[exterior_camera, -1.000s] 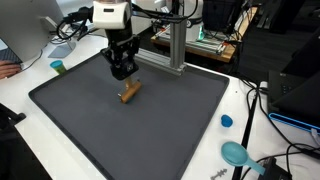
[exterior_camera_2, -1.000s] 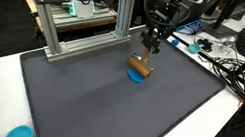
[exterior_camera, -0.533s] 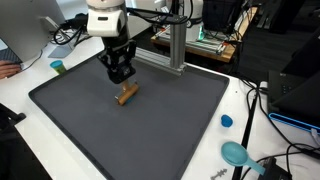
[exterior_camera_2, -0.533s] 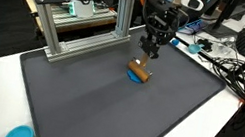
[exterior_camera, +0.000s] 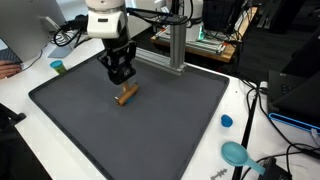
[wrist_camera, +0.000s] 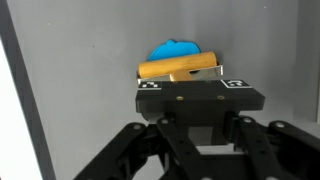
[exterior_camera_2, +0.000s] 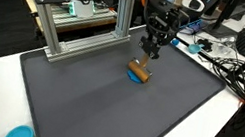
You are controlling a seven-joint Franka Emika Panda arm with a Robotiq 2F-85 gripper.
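Your wooden roller (exterior_camera: 127, 93) is held over the dark mat (exterior_camera: 150, 135), toward its far side and near the metal frame (exterior_camera_2: 77, 28). In the wrist view the roller (wrist_camera: 180, 68) runs across the picture with a blue piece (wrist_camera: 175, 48) showing behind it. You can't tell from there whether the two are joined. In an exterior view the blue (exterior_camera_2: 135, 79) peeks out from under the roller and is mostly covered by it.

Your gripper (exterior_camera: 120, 74) is closed on the roller and holding it. In the wrist view the black body fills the lower half and hides the fingertips. In both exterior views the fingers are dark against dark, so how far the jaws stand apart cannot be told.

Off the mat on the white table sit a small blue cap (exterior_camera: 226, 121), a teal dish (exterior_camera: 236, 153) and a green cup (exterior_camera: 57, 67). A blue disc (exterior_camera_2: 20, 134) is cut off at the frame edge.
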